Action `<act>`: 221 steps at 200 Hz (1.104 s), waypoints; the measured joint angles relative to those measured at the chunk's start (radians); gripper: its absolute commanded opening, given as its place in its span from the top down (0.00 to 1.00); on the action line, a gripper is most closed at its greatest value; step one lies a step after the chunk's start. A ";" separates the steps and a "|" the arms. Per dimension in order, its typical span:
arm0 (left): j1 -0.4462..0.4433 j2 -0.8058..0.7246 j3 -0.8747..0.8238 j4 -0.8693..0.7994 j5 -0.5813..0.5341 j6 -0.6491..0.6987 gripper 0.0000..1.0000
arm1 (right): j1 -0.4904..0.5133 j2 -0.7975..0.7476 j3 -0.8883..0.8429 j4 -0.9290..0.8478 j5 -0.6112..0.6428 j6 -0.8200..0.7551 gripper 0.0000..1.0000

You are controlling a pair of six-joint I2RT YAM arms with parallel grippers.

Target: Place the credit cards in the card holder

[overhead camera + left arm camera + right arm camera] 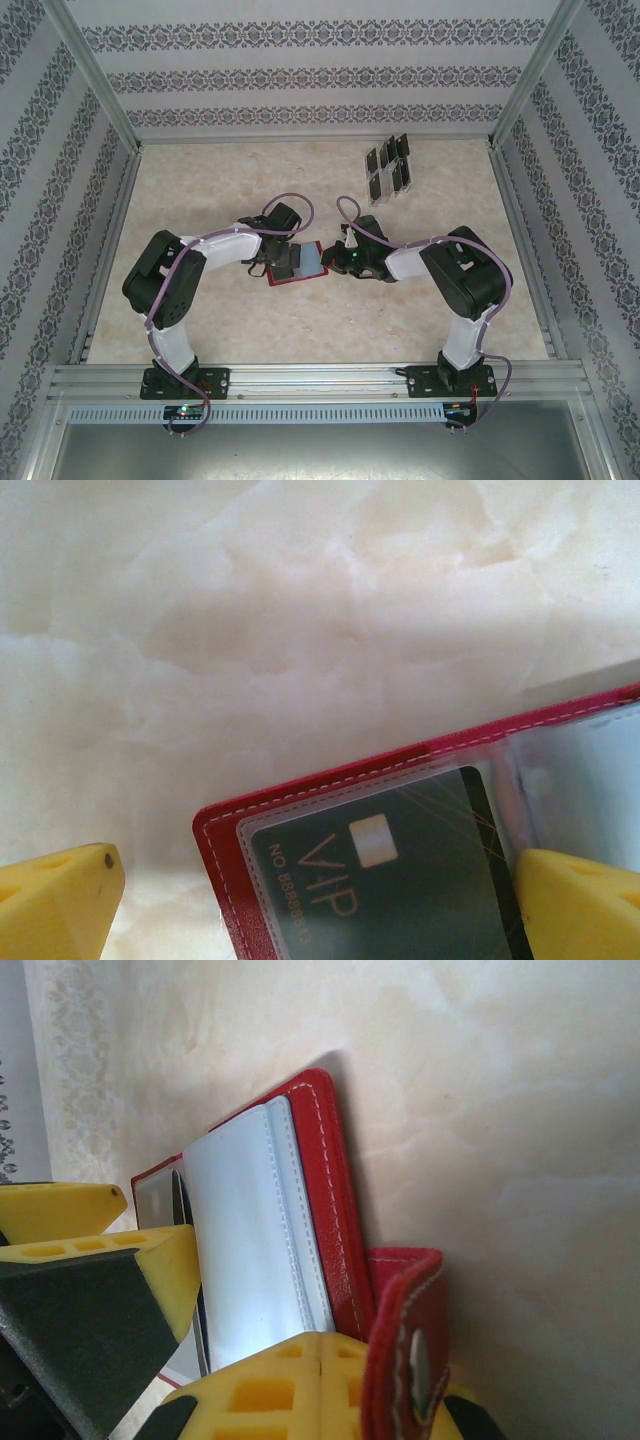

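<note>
the desk (200, 330) carries the card holder (300, 266), lying open and ungripped. left tool (318, 880) straddles its corner, jaws wide; right tool (318, 1355) is closed beside its flap (405, 1340). spare credit cards (388, 165) stand well beyond it; one card (400, 880) is pocketed. pushing another in could skid it.

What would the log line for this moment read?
left gripper: jaws open over card holder corner | right gripper: jaws shut beside snap flap | one credit card pocketed | remaining credit cards at table's far side
</note>
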 measured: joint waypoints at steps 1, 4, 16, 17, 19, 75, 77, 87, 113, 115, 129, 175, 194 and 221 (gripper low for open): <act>0.000 0.000 0.000 0.000 0.000 0.000 0.00 | 0.000 0.000 0.000 0.000 0.000 0.000 1.00; 0.000 -0.002 -0.002 0.001 0.002 0.002 0.00 | 0.000 0.000 0.000 0.000 0.000 0.000 1.00; 0.000 -0.006 -0.005 0.003 0.007 0.007 0.00 | 0.000 0.000 0.000 0.000 0.000 0.000 1.00; 0.000 -0.006 -0.006 0.004 0.008 0.008 0.00 | 0.000 0.000 0.000 0.000 0.000 0.000 1.00; 0.000 -0.007 -0.007 0.004 0.009 0.010 0.00 | -0.001 0.000 0.000 0.000 0.000 0.000 1.00; 0.013 -0.108 -0.008 0.000 0.040 0.019 0.00 | -0.029 -0.095 0.007 -0.132 0.001 -0.030 0.77; 0.013 -0.114 -0.008 -0.001 0.041 0.019 0.00 | -0.029 -0.101 0.010 -0.142 0.004 -0.029 0.76; 0.013 -0.135 -0.008 -0.001 0.041 0.018 0.00 | -0.028 -0.124 0.025 -0.174 0.007 -0.053 0.70; 0.028 -0.165 -0.013 -0.004 0.041 0.017 0.00 | -0.021 -0.152 0.087 -0.267 0.020 -0.110 0.63; 0.031 -0.166 -0.015 -0.005 0.040 0.017 0.00 | -0.021 -0.153 0.091 -0.272 0.020 -0.114 0.63; 0.055 -0.177 -0.040 -0.005 0.040 0.017 0.00 | -0.009 -0.153 0.124 -0.326 0.034 -0.147 0.61; 0.113 -0.202 -0.145 -0.014 0.041 0.017 0.00 | 0.067 -0.140 0.224 -0.493 0.089 -0.259 0.57; 0.118 -0.205 -0.168 -0.015 0.042 0.017 0.00 | 0.087 -0.107 0.287 -0.541 0.110 -0.304 0.56; 0.118 -0.206 -0.185 -0.015 0.044 0.017 0.00 | 0.088 -0.047 0.379 -0.591 0.138 -0.360 0.56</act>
